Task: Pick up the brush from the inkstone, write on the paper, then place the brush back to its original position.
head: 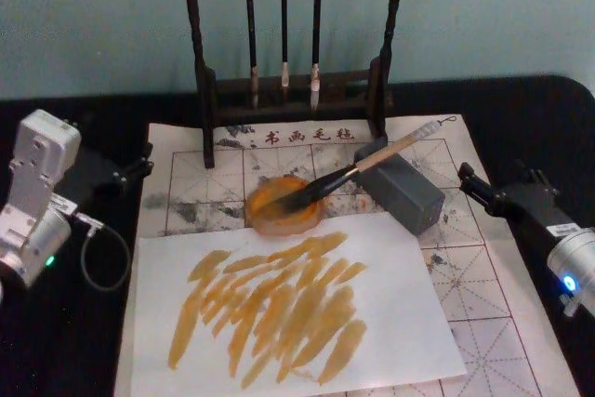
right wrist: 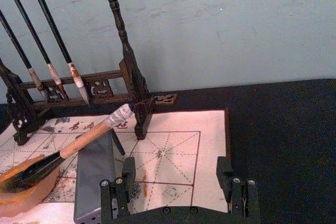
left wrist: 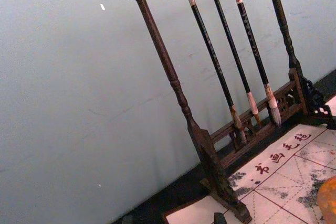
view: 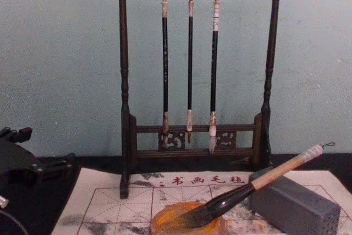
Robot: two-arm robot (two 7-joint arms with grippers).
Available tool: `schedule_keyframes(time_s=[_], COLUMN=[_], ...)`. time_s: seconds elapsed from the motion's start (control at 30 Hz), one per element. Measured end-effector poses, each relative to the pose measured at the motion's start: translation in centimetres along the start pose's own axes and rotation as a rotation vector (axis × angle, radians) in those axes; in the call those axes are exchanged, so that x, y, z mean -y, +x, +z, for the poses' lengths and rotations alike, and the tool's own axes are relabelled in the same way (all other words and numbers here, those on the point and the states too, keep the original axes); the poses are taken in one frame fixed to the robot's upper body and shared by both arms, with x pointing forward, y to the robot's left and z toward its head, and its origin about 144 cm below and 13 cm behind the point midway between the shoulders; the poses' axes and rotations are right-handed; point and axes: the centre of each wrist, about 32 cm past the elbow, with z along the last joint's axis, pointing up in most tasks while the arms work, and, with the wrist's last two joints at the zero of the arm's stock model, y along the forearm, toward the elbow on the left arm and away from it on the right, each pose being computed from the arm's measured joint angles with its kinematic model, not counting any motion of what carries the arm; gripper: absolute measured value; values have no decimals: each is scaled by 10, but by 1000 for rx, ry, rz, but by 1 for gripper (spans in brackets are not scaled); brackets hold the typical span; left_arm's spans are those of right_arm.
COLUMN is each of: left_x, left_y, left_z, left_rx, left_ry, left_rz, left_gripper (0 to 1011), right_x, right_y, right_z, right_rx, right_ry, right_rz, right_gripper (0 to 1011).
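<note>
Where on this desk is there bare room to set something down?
Bare room: the grid mat right of the painted white sheet, and near the left hand. Crowded: brush, orange dish, grey block and rack.

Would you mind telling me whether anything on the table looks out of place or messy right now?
Little stands out. The brush lies tilted, bristles in the orange dish, handle propped on the grey block. The plain white sheet carries orange strokes and lies over the paper, which has grey smudges. Both grippers, left and right, sit open at the sides.
</note>
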Motion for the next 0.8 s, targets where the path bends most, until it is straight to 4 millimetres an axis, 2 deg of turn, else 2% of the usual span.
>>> schedule_keyframes(time_s=[0.8], left_x=[0], left_y=[0], left_z=[0], left_rx=[0], left_ry=[0], left_rz=[0], left_gripper=[1001], right_x=[0], right_y=[0], right_z=[0], right_rx=[-1], right_ry=[-1], right_rz=[1], right_gripper=[1000])
